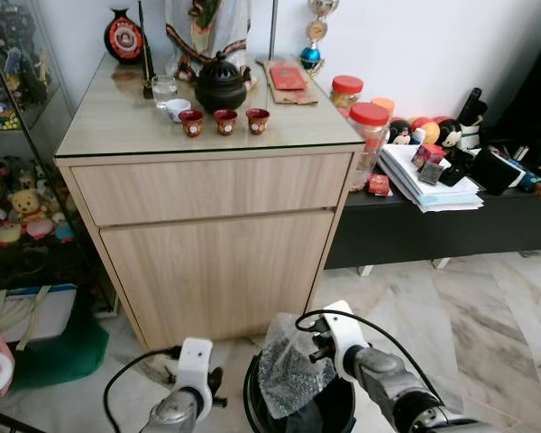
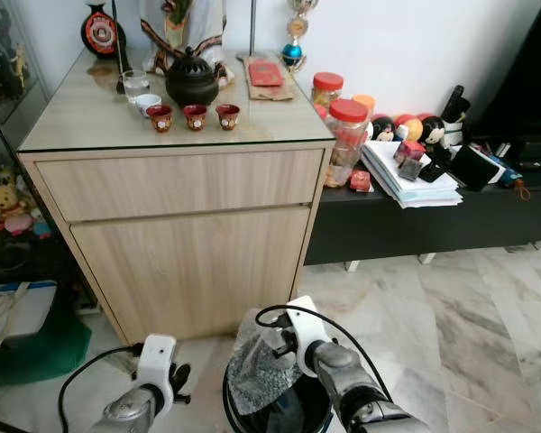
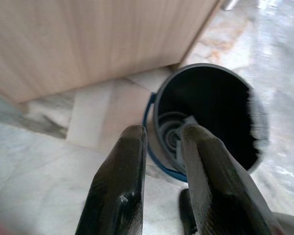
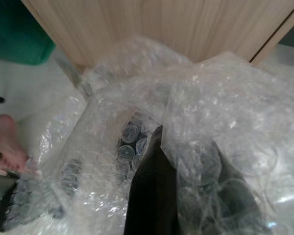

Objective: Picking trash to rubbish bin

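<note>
Wooden cabinet (image 1: 212,244): stood directly behind the work area, untouched; rubbish bin (image 1: 329,417): dark, round, set on the marble floor (image 1: 469,307) just before the cabinet, mouth open; bubble wrap (image 1: 288,370): clear sheet, held partly over the bin's rim, judged not yet released, so the drop is left to do; right gripper (image 1: 320,347): fingers closed on the wrap; left gripper (image 3: 161,161): held beside the bin, fingers narrowly parted, nothing carried.
</note>
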Robot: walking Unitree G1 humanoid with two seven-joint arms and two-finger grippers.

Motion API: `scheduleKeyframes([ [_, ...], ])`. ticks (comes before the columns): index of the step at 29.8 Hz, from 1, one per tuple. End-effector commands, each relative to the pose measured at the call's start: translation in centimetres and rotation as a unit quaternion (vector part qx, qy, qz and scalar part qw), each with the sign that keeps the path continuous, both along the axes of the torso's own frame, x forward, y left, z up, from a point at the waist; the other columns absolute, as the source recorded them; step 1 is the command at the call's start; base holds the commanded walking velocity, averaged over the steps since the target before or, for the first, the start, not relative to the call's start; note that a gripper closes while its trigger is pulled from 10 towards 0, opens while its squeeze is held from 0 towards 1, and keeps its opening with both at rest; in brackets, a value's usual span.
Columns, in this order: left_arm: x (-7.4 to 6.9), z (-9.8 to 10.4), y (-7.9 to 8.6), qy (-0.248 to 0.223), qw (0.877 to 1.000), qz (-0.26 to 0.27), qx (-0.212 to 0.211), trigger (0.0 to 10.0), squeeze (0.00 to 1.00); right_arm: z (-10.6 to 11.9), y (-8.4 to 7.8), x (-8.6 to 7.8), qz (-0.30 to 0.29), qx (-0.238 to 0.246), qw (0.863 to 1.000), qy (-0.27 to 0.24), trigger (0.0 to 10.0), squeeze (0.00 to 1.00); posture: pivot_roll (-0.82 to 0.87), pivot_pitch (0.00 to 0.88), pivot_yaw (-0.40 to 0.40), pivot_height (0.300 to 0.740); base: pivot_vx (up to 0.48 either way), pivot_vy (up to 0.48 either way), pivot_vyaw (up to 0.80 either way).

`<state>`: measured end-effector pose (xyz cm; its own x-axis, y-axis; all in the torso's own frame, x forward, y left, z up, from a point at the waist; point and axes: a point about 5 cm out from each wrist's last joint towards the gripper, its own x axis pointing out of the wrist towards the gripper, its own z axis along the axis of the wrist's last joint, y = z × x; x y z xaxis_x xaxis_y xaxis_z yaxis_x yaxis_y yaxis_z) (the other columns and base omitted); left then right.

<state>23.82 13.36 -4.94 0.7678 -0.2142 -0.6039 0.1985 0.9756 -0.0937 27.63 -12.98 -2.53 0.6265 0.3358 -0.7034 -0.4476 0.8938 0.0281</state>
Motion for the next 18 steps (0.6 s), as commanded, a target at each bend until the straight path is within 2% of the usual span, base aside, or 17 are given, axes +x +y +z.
scheduleKeyframes([
  [1, 0.1, 0.1, -0.9, -0.001, 1.000, -0.030, -0.008, 10.0, 0.00, 0.3, -0.3, 0.4, 0.009, -0.026, 1.000, -0.004, 10.0, 0.00, -0.12, 0.000, -0.125, 0.740, 0.000, 0.000, 0.00],
  [5, 0.4, 0.5, -1.9, -0.006, 0.997, -0.070, -0.026, 10.0, 0.00, 0.7, 0.1, 0.9, 0.028, -0.056, 0.998, -0.013, 10.0, 0.00, -0.12, 0.000, -0.127, 0.740, 0.000, 0.000, 0.00],
  [9, 0.4, 0.6, -2.3, -0.007, 0.996, -0.076, -0.037, 10.0, 0.00, 1.1, 1.0, 1.4, 0.049, -0.076, 0.996, -0.028, 10.0, 0.00, -0.11, 0.000, -0.130, 0.740, 0.000, 0.000, 0.00],
  [14, 0.4, 0.6, -2.3, -0.009, 0.996, -0.076, -0.039, 10.0, 0.00, 1.1, 1.0, 1.4, 0.043, -0.083, 0.995, -0.024, 10.0, 0.00, -0.10, 0.000, -0.132, 0.740, 0.000, 0.000, 0.00],
  [15, 0.4, 0.6, -2.3, -0.009, 0.996, -0.076, -0.040, 10.0, 0.00, 1.1, 1.0, 1.4, 0.044, -0.082, 0.995, -0.024, 10.0, 0.07, -0.10, 0.000, -0.132, 0.740, 0.000, 0.000, 0.00],
  [17, 0.5, 0.6, -2.3, -0.009, 0.996, -0.078, -0.043, 10.0, 0.00, 1.1, 1.0, 1.4, 0.045, -0.083, 0.995, -0.024, 10.0, 0.07, -0.10, 0.004, -0.133, 0.740, 0.000, 0.000, 0.00],
  [18, 0.5, 0.6, -2.2, -0.009, 0.996, -0.078, -0.043, 10.0, 0.00, 1.1, 1.0, 1.4, 0.044, -0.084, 0.995, -0.024, 10.0, 0.15, -0.10, 0.004, -0.133, 0.740, 0.000, 0.000, 0.00],
])
